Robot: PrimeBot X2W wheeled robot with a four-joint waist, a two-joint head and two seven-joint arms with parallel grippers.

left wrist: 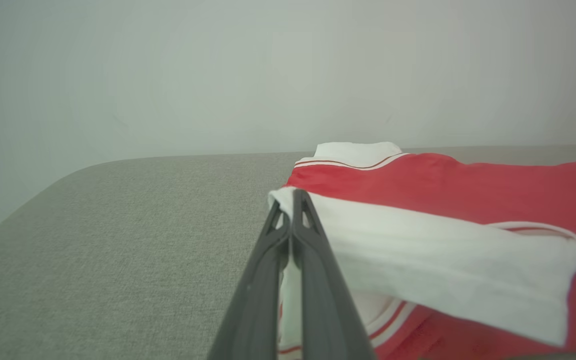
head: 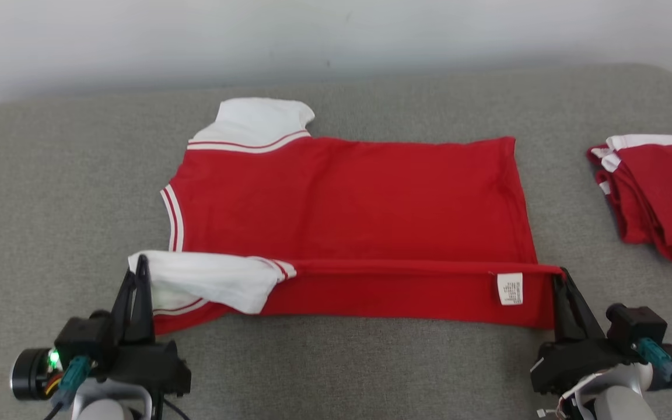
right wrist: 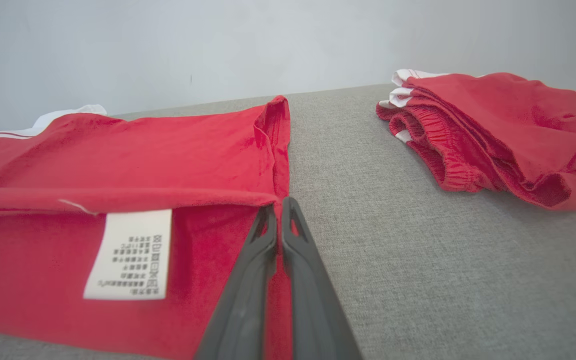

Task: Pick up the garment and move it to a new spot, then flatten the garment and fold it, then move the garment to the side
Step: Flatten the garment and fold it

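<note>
Between the closed fingers, garment.

The shirt is coloured red, with white sleeves bordered by red-and-white striped trim. Its care label is white, printed in dark characters. The folded shorts are red, banded with white. The upholstered surface is covered in flecked grey fabric, and the wall is seen as pale grey. The left gripper and right gripper are finished in black, with teal connectors.
</note>
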